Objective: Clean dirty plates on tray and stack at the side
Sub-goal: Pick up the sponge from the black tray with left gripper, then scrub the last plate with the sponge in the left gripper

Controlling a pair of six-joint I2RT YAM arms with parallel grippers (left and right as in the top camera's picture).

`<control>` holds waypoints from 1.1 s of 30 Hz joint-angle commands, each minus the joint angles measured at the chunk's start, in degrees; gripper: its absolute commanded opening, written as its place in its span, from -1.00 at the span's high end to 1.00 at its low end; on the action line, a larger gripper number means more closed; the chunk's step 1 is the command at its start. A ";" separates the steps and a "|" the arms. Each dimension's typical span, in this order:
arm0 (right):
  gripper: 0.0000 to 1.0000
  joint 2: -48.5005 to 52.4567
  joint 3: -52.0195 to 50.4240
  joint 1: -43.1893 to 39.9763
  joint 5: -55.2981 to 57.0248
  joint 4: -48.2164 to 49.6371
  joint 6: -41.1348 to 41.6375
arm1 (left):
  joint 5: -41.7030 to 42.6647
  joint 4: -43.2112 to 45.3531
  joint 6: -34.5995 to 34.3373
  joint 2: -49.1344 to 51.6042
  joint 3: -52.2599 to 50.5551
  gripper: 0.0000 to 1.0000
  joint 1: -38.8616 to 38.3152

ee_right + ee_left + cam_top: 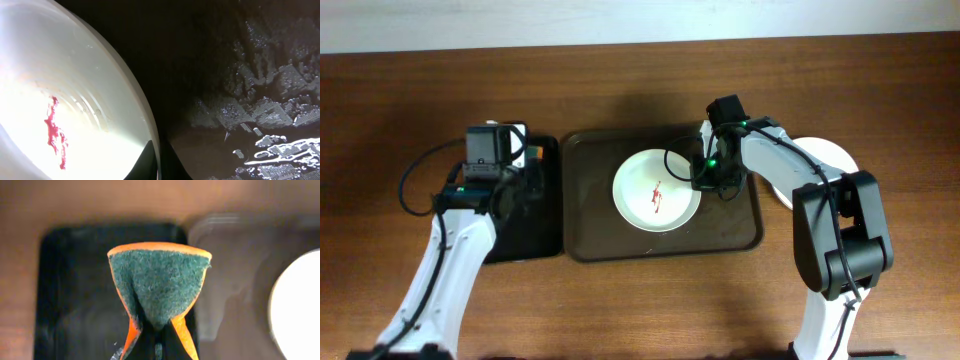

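Plate (657, 190), red-smeared: rim pinched between the right gripper's (159, 159) fingers. Left gripper (155, 347) clamps a sponge (159, 280); the rim should be steadied before scrubbing.

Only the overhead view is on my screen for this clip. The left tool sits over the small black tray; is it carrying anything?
Observer: Yes. The left wrist view shows the left tool pinching a folded sponge, green scouring face outward, orange along the edge.
Operator: And the right tool, is it actually on the plate?
Observer: In the right wrist view the right tool has the rim of the plate running between its fingertips, seemingly clamped on it.
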 commanded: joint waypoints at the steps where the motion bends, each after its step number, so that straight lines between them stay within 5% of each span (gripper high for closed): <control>1: 0.92 0.81 0.39 0.63 1.01 -0.04 0.48 | 1.11 3.72 -0.39 -6.75 1.01 1.00 0.04; 17: 0.92 0.81 0.39 0.63 1.01 -0.07 0.48 | 1.11 6.88 -1.29 -15.34 0.98 1.00 0.04; 28: 0.92 0.81 0.39 0.63 1.01 -0.31 0.48 | 3.34 -3.43 -2.78 8.00 0.98 1.00 -0.07; 33: 0.92 0.81 0.39 0.63 0.98 -0.31 0.48 | 17.51 -0.70 -2.82 7.43 1.01 1.00 -0.61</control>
